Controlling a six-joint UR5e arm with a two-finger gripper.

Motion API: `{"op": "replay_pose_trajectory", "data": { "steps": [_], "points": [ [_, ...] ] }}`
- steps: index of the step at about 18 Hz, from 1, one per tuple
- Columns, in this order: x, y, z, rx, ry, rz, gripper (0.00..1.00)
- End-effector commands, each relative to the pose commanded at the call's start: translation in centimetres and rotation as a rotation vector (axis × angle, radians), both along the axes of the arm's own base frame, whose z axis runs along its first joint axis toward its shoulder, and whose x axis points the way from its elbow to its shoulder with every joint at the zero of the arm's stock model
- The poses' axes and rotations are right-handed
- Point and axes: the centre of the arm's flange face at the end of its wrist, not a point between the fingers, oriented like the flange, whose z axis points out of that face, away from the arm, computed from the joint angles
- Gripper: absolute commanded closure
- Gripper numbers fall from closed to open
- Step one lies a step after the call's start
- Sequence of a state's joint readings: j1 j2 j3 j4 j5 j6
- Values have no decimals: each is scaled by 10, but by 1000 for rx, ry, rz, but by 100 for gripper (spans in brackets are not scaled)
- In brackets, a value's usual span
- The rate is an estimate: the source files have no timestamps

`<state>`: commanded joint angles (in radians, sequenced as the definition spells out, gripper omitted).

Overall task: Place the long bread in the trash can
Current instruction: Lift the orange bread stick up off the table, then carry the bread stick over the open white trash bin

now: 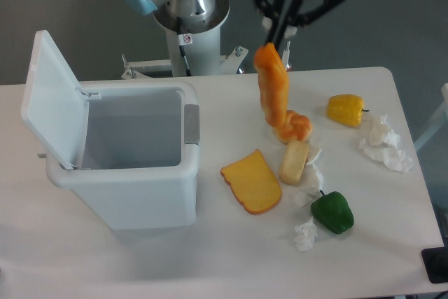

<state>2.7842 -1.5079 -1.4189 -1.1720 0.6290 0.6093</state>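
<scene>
The long bread (pixel 272 87), glossy orange and tapered, hangs nearly upright in the air above the table's middle right. My gripper (pixel 276 38) is shut on its top end; the gripper's upper part runs out of the top of the view. The bread's lower tip hangs just over a round knotted bun (pixel 294 127). The trash can (pixel 140 197), a large white bin, stands at the left with its flip lid (pixel 49 96) swung open and its inside showing nothing. The bread is to the right of the bin and higher than its rim.
A flat toast slice (pixel 253 182) lies right of the bin. A pale bread chunk (pixel 294 162), a green pepper (pixel 332 212), a yellow pepper (pixel 346 108) and crumpled white paper (pixel 383 142) are scattered at the right. The robot base (pixel 183 5) stands behind the bin.
</scene>
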Motion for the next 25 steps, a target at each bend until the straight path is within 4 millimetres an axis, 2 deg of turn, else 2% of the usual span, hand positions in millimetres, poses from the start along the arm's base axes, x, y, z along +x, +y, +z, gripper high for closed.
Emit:
{"op": "replay_pose_trajectory", "data": {
  "steps": [11,19,25],
  "points": [
    [31,8,17,98,-88,-64,94],
    [59,33,16,98,-85,-141,94],
    [71,46,11,93,-95,-177,94]
  ]
}}
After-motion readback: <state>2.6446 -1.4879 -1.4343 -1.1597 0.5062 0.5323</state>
